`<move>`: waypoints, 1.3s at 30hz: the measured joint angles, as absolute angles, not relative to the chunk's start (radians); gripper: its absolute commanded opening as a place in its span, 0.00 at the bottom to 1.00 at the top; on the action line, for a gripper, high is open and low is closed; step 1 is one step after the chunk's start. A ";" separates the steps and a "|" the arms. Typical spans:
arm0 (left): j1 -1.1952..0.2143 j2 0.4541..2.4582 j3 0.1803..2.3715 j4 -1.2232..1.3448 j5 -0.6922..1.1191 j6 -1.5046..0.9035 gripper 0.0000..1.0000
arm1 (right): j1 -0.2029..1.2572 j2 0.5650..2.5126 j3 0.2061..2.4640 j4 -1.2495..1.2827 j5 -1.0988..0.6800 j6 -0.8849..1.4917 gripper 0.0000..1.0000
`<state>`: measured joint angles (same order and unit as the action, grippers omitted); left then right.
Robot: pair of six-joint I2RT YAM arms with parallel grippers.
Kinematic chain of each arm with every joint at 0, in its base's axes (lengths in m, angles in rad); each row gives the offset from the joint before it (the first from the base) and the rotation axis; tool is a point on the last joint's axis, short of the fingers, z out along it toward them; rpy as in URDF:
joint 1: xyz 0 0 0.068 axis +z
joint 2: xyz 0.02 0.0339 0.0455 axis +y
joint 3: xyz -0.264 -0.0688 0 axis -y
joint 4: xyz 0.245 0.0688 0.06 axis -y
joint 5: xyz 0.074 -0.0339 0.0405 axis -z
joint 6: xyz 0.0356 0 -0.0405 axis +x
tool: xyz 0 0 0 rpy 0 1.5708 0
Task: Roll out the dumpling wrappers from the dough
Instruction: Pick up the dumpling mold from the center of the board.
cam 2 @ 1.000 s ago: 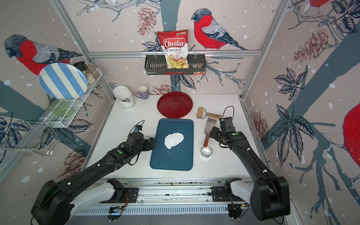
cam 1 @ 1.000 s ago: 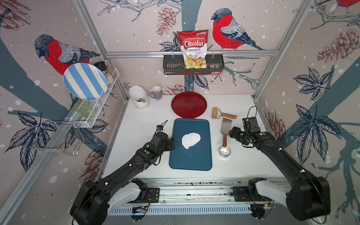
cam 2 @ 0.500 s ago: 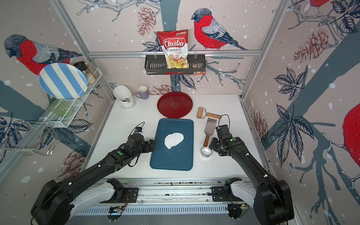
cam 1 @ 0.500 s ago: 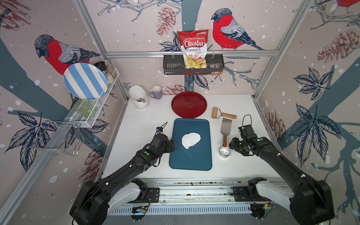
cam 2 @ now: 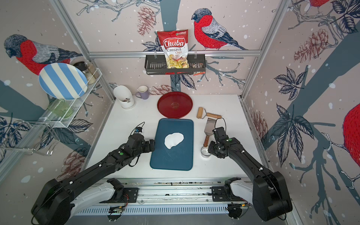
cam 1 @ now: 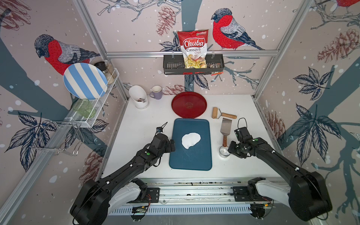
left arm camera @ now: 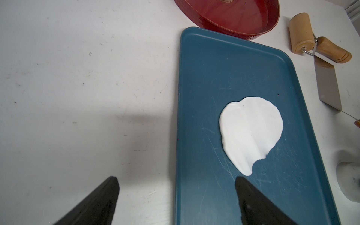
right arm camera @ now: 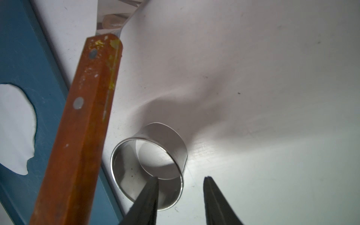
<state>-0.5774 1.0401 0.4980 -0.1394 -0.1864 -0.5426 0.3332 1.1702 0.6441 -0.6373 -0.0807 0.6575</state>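
both top views high overhead, facing down, whole table [cam 1: 140,116]; wrist views close, low, sharing dough [left arm camera: 251,132], blue board [left arm camera: 214,78].

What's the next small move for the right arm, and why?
Probably close the right gripper on the wall of the steel ring: one jaw looks inside it, the other outside, not yet gripping. The flattened dough on the blue board has no round wrapper cut yet.

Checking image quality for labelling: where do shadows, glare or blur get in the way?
Right wrist view: the steel ring gleams with reflections, the right tool looks dark and soft. Left wrist view: shadow across the table, the dough nearly featureless white.
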 measured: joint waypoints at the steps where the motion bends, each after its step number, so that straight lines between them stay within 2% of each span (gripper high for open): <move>1: -0.577 1.040 0.498 -0.139 -0.186 -0.543 0.95 | 0.333 1.178 0.641 -0.630 -0.081 0.657 0.36; 3: -0.577 1.040 0.497 -0.139 -0.186 -0.543 0.95 | 0.333 1.188 0.633 -0.619 -0.083 0.657 0.31; 20: -0.577 1.064 0.491 -0.132 -0.186 -0.549 0.95 | 0.326 1.209 0.604 -0.561 -0.087 0.657 0.16; 27: -0.577 1.054 0.490 -0.132 -0.185 -0.550 0.95 | 0.326 1.206 0.601 -0.558 -0.088 0.657 0.00; 39: -0.577 1.024 0.500 -0.136 -0.183 -0.550 0.95 | 0.369 1.136 0.619 -0.607 -0.088 0.661 0.00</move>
